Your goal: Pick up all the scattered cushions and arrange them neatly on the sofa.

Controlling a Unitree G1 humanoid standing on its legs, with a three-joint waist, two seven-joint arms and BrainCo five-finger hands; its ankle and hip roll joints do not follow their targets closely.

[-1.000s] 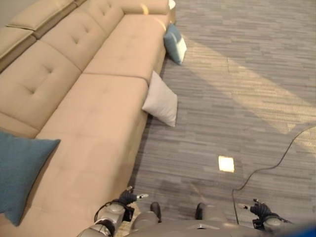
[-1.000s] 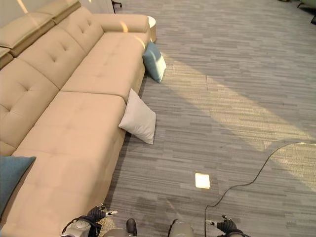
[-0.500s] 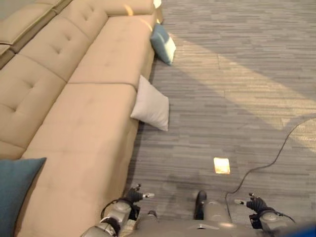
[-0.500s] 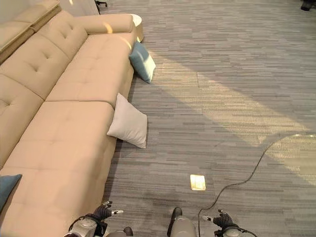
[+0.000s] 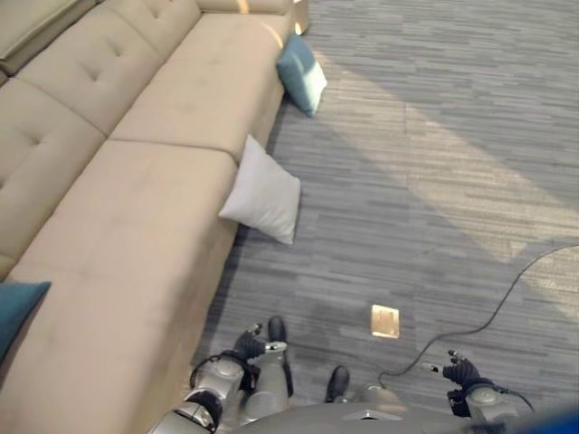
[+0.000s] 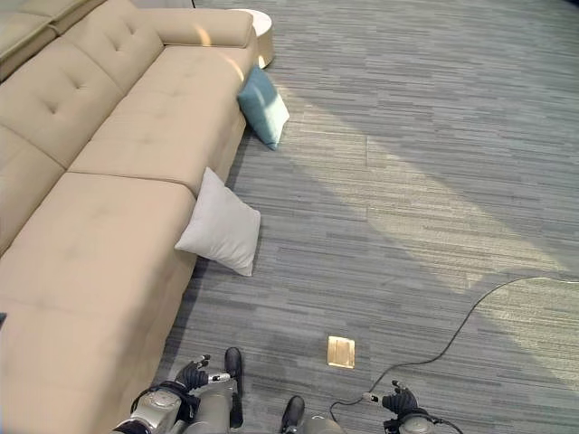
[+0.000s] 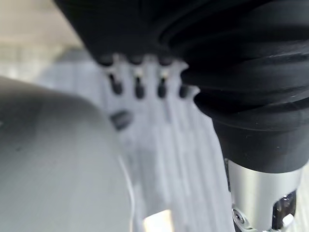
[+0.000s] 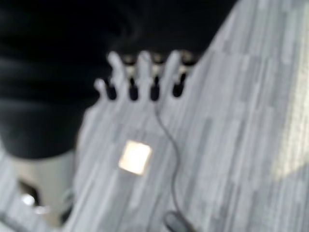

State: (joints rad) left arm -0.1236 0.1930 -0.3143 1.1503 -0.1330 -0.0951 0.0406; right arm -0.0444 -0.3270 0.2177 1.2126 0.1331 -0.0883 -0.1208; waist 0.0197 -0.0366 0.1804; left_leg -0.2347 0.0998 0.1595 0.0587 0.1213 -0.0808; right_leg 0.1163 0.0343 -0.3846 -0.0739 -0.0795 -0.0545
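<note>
A white cushion [image 5: 263,193] leans on the floor against the front of the long beige sofa [image 5: 136,172]. Farther off, a light blue cushion [image 5: 301,75] stands on the floor against the sofa's far section. A dark blue cushion [image 5: 14,307] lies on the seat at the near left edge. My left hand [image 5: 249,344] hangs low beside the sofa's front, fingers relaxed and empty. My right hand [image 5: 460,372] hangs at the lower right over the carpet, open and empty. Both wrist views show straight fingers [image 7: 137,87] over grey carpet.
Grey striped carpet [image 5: 434,181] stretches to the right of the sofa. A brass floor socket plate [image 5: 384,320] sits in the carpet close ahead. A round white side table [image 6: 258,27] stands past the sofa's far arm.
The camera has moved forward and turned; the whole scene has slid toward the left and down. The cushions keep their places by the sofa. Both hands stay low and open.
</note>
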